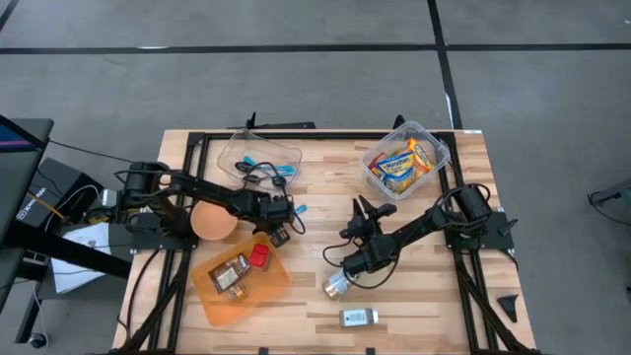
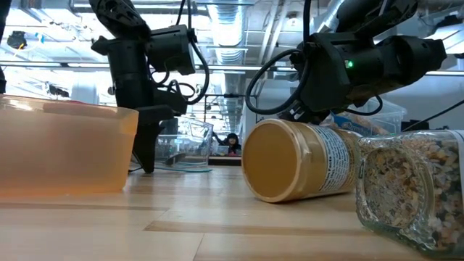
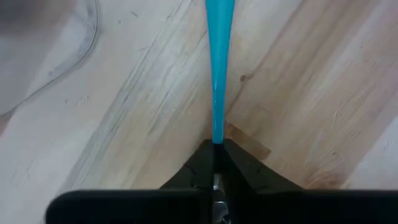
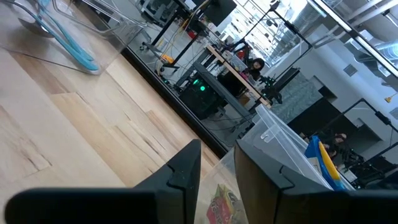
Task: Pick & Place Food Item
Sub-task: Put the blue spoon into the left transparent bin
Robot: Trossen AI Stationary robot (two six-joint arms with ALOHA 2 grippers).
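Observation:
A thin blue utensil (image 3: 219, 68) lies along the wood table, its end between the shut fingers of my left gripper (image 3: 216, 146). That gripper points steeply down beside the far right corner of the orange tray (image 1: 266, 286). My right gripper (image 1: 345, 274) reaches level toward the table's back and is part open and empty; a tan-lidded jar (image 2: 290, 161) lies on its side. A clear tub of snack packets (image 1: 404, 163) stands at the far right. My left gripper pinches the blue utensil's slim end (image 3: 217, 134) between its two fingertips, coming from above and pointing steeply down. The rest of the utensil runs away from the fingers over the table; whether it is lifted I cannot tell. My right gripper has nothing between its two fingers, pointing level toward the table's back. The jar lies on its side on the table, with its lid (image 2: 274, 161) facing the near edge.
The orange tray holds a small jar (image 1: 229, 272) and a red item (image 1: 258, 256). An orange bowl (image 1: 212, 219) sits by the left arm. A clear tub with blue utensils (image 1: 258, 158) stands at the back. A grain-filled jar (image 1: 358, 317) lies near the front edge.

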